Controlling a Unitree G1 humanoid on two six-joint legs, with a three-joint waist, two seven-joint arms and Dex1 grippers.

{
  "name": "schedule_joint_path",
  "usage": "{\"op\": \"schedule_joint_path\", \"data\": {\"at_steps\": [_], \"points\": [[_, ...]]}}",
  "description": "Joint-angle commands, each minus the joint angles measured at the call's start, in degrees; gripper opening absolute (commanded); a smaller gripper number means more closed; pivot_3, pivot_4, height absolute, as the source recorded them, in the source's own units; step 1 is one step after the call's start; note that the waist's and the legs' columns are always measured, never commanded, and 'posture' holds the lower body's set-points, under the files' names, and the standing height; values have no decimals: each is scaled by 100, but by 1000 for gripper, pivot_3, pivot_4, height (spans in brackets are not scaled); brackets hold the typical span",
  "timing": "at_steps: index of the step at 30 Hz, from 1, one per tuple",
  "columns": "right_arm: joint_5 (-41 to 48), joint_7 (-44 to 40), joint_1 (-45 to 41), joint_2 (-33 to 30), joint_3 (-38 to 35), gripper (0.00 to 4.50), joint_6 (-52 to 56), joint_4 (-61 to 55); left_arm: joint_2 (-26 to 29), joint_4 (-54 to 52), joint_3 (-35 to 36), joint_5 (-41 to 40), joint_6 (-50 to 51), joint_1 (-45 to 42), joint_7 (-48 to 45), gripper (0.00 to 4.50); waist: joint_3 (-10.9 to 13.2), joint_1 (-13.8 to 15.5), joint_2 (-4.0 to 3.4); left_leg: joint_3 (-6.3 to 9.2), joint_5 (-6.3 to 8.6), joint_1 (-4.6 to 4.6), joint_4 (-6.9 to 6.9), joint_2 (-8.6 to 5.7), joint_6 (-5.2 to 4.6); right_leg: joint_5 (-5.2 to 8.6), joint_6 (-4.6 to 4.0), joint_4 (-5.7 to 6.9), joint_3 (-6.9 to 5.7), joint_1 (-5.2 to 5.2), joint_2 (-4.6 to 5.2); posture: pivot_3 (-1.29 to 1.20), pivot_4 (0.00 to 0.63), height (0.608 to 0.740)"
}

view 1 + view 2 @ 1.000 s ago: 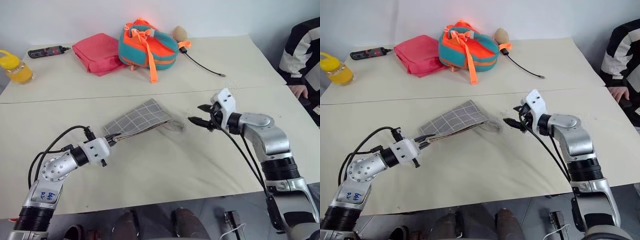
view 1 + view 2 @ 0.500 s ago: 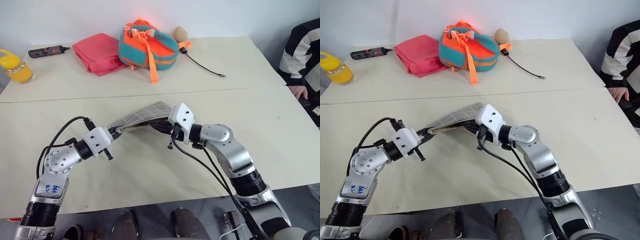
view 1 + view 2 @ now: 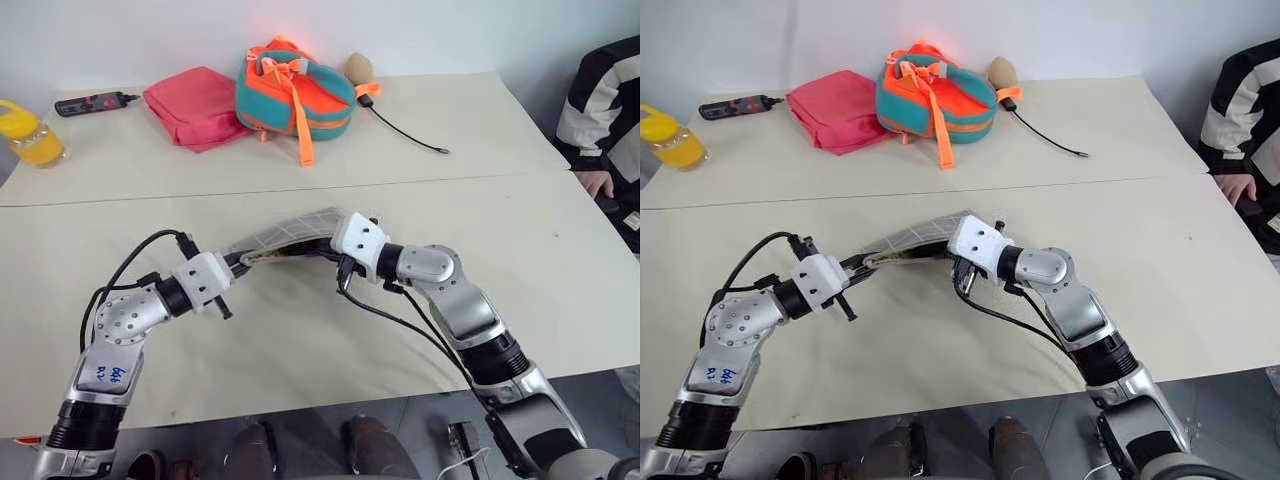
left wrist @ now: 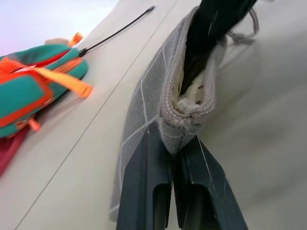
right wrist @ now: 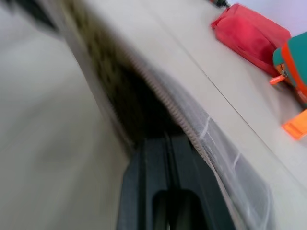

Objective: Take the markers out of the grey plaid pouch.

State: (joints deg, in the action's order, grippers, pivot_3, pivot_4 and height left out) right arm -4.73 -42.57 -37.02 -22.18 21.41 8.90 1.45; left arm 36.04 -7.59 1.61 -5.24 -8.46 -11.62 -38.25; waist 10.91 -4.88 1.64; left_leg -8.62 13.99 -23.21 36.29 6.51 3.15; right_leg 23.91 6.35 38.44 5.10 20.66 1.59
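Both hands (image 3: 240, 262) (image 3: 335, 252) shut, nearly meeting.

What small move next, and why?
Probably open the right gripper inside the pouch and reach on for a marker. Its shut fingers sit inside the open mouth, no marker shows, and the left gripper pinches the pouch's end, holding it lifted off the table.

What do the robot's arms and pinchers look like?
Shiny silver metal arms with black bands, white blocks at the wrists, and loose black cables looping beside them. The left arm has blue writing. The left gripper and right gripper each have two flat black fingers.
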Motion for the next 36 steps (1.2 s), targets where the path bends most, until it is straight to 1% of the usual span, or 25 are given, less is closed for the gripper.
{"op": "schedule_joint_path", "data": {"at_steps": [1,4,7,9,11,12,19,25,28,29,31,32,33,35,36], "points": [[-281,56,-145,-42,48,31,-324,70,-53,-398,-28,-251,108,-106,-137,0,0,1,0,0,0,0,0,0,0,0,0,1,0,0,0,0,150,740],[-470,-12,-238,-116,75,621,-491,164,-90,-462,-44,-296,221,-132,-180,0,0,-10,0,0,0,0,2,1,0,0,0,6,0,1,-1,0,150,740],[-615,-75,-298,-186,84,1640,-648,209,-141,-473,-22,-339,339,-171,-193,0,0,-9,0,1,0,2,2,3,1,0,0,10,1,2,-4,0,150,740],[-700,-133,-334,-223,103,1704,-684,211,-174,-483,-14,-373,395,-194,-219,0,0,-6,0,2,0,2,4,4,1,0,0,11,0,1,-3,0,150,740],[-752,-175,-353,-232,104,1993,-701,208,-207,-498,-9,-408,443,-213,-238,0,0,-6,0,3,0,2,6,4,1,0,0,12,0,1,-3,0,150,740],[-800,-173,-359,-233,103,2217,-729,219,-243,-514,6,-471,505,-229,-233,0,0,-6,0,3,0,2,7,4,0,0,0,12,1,1,-3,0,150,740],[-950,-206,-352,-237,88,4480,-797,279,-297,-573,18,-594,679,-277,-298,0,0,-7,0,5,0,2,17,5,0,0,0,21,0,1,-4,0,150,740],[-852,-275,-308,-194,30,4480,-638,217,-372,-608,59,-661,790,-228,-292,0,0,-5,0,5,0,2,22,5,0,0,0,24,0,-1,-4,0,150,740],[-794,-368,-333,-249,-13,3861,-608,179,-416,-645,81,-729,898,-248,-285,0,0,-4,0,6,0,2,24,5,0,0,0,26,0,-1,-4,0,150,740],[-793,-384,-348,-265,-29,3564,-601,177,-433,-657,95,-778,951,-255,-282,0,0,-2,0,6,0,2,24,5,0,0,0,26,0,-1,-4,0,150,740],[-751,-563,-451,-364,-72,2805,-554,104,-460,-693,123,-938,1174,-296,-283,0,0,0,0,6,0,2,25,5,0,0,0,27,0,-2,-4,0,150,740],[-709,-674,-500,-405,-89,2544,-509,63,-468,-709,136,-1020,1325,-321,-279,0,0,0,0,7,0,2,25,5,0,0,0,27,0,-2,-4,0,150,740],[-679,-746,-529,-431,-97,2093,-477,36,-471,-723,144,-1070,1430,-337,-275,0,0,0,0,7,0,2,26,5,0,0,0,27,0,-2,-4,0,150,740],[-768,-1046,-649,-615,44,1478,-536,-53,-487,-741,146,-1243,1776,-368,-266,0,0,1,0,8,0,2,30,5,0,0,0,30,0,-2,-4,0,150,740],[-683,-1188,-716,-650,22,1478,-443,-146,-488,-754,139,-1312,1922,-391,-277,0,0,2,0,9,0,2,31,5,0,0,0,31,0,-2,-5,0,150,740]]}}
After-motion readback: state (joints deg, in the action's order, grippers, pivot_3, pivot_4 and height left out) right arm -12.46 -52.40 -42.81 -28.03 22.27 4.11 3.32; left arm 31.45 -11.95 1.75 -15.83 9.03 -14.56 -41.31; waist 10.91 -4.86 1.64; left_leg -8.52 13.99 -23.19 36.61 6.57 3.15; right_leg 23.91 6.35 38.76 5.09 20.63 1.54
